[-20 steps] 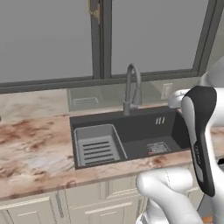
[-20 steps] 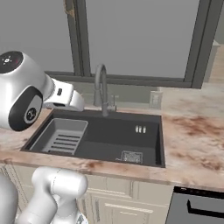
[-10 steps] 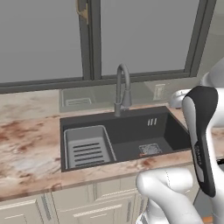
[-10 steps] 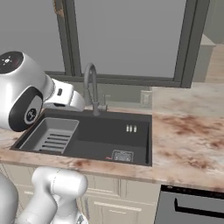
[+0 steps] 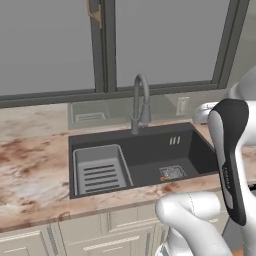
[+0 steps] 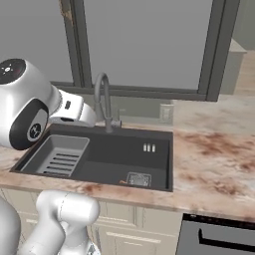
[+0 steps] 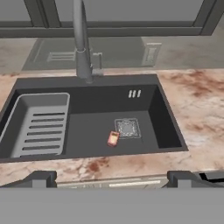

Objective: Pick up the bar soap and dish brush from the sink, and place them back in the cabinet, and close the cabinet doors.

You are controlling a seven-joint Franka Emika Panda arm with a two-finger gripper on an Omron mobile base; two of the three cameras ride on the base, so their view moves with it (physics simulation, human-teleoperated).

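I have the wide dark grey rectangular sink [image 7: 94,116] below the hand camera, and the tiny reddish-brown bar soap [image 7: 113,138] lies flat on the basin floor, touching the square metal drain grate [image 7: 127,128] at the grate's seven o'clock. The pale grey slotted rack insert [image 7: 38,124] sits at nine o'clock of the soap, well apart. The gripper [image 7: 112,177] hangs above the near marbled counter edge [image 7: 109,166] with its jaws spread wide and nothing between them.

I cannot make out the dish brush anywhere in the basin, so I may hunt for it later. My worries from here: the soap is thin and lies low, so a shallow descent could close on nothing, and a deep one could jam the fingertips into the basin floor. Coming in over the near wall, I risk clipping the rim. The tall curved grey faucet [image 7: 81,41] at twelve o'clock limits any high swing outward.
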